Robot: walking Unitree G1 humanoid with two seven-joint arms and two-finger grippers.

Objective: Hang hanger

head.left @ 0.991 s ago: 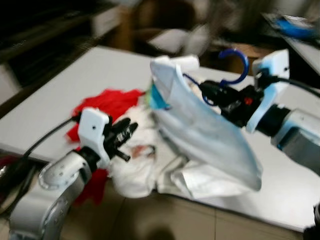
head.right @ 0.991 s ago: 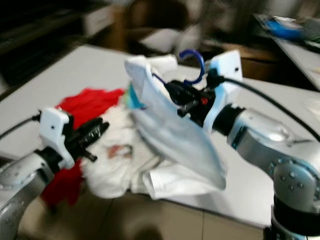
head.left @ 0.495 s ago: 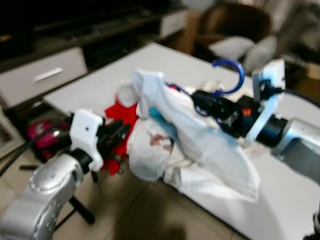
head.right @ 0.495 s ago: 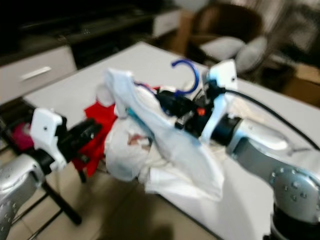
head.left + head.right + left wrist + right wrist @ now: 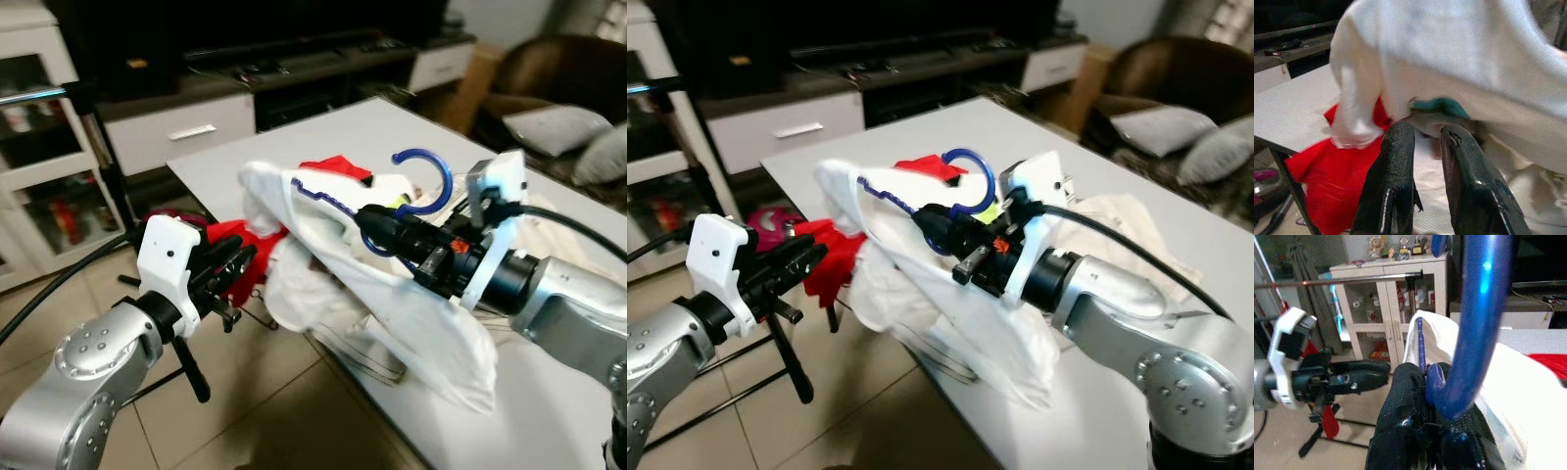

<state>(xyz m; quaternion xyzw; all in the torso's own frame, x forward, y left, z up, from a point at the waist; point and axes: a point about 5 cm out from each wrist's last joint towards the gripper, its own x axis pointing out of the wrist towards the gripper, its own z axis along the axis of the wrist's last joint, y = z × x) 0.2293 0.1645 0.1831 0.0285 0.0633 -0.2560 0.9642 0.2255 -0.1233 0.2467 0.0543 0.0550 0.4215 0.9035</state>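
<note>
A blue hanger (image 5: 443,176) carries a white garment (image 5: 392,304) that droops over the table's corner. My right gripper (image 5: 377,227) is shut on the hanger's neck just under the hook, holding it up above the white table (image 5: 225,157). In the right wrist view the blue hook (image 5: 1474,323) rises from between the fingers (image 5: 1405,396). My left gripper (image 5: 235,266) is partly open and holds nothing, hovering off the table's edge close to the garment's hanging end. A silver rack rail (image 5: 1342,280) lies beyond it, at the far left (image 5: 34,96).
Red cloth (image 5: 333,166) lies on the table and hangs off its edge (image 5: 1337,186). The rack's black pole (image 5: 103,147) and foot (image 5: 191,367) stand on the tiled floor. A white glass cabinet (image 5: 39,196), drawer unit (image 5: 196,132) and sofa cushions (image 5: 558,127) surround the table.
The camera has swung left, bringing the rack and cabinet into view. My right gripper has kept hold of the hanger and carried it with the garment toward the table's corner.
</note>
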